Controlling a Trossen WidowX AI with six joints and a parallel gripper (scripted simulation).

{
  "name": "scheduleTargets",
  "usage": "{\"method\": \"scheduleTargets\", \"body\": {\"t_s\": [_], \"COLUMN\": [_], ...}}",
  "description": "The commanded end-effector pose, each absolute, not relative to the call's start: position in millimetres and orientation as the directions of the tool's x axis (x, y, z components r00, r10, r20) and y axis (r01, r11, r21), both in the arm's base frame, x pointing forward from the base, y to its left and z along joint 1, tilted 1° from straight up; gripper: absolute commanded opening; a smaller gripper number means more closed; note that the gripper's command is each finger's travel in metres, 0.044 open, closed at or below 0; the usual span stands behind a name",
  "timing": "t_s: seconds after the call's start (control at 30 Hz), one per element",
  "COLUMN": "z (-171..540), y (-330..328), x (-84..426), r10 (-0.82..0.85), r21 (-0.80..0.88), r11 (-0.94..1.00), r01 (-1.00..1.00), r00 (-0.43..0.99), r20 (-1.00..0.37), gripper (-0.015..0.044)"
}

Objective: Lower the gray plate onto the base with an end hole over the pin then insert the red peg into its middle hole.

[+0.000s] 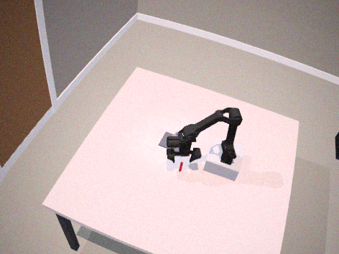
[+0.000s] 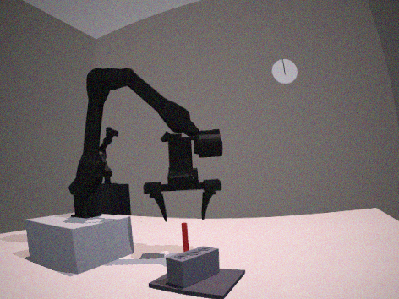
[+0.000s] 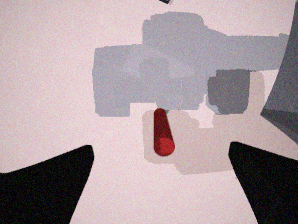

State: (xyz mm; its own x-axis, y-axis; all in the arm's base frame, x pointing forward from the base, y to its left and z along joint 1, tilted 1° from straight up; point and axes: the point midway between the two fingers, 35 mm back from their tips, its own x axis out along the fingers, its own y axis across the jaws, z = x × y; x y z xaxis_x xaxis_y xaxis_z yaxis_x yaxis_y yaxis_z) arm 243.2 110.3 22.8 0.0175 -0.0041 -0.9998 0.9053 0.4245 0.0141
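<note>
Nearest the bench's front-left edge, judging from the overhead view, the slim red cylindrical peg [image 1: 181, 166] [image 2: 184, 236] [image 3: 164, 132] stands upright, long axis vertical, below the black two-finger gripper [image 1: 184, 158] [image 2: 184, 220] [image 3: 162, 152]. The jaws are spread wide, holding nothing; the coming grasp likely needs a straight descent around it. Farther toward the back-left corner, the gray rectangular plate [image 2: 194, 270] sits on its dark flat square base [image 1: 165, 140] [image 2: 228, 280].
</note>
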Motion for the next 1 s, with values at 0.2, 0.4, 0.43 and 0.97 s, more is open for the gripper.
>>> {"method": "scheduleTargets", "body": {"t_s": [0.2,0.4,0.43,0.97], "z": [5,-4,-6,-23], "y": [110,110,110,109], "x": [243,243,243,242], "r10": [-0.004,-0.004,-0.004,-0.004], "r21": [0.011,0.011,0.011,0.011], "r11": [0.429,0.429,0.429,0.429], "r01": [0.903,0.903,0.903,0.903], "r00": [0.014,0.014,0.014,0.014], "r20": [-1.000,-1.000,-1.000,-1.000], "gripper": [0.0440,0.0440,0.0440,0.0335]}}
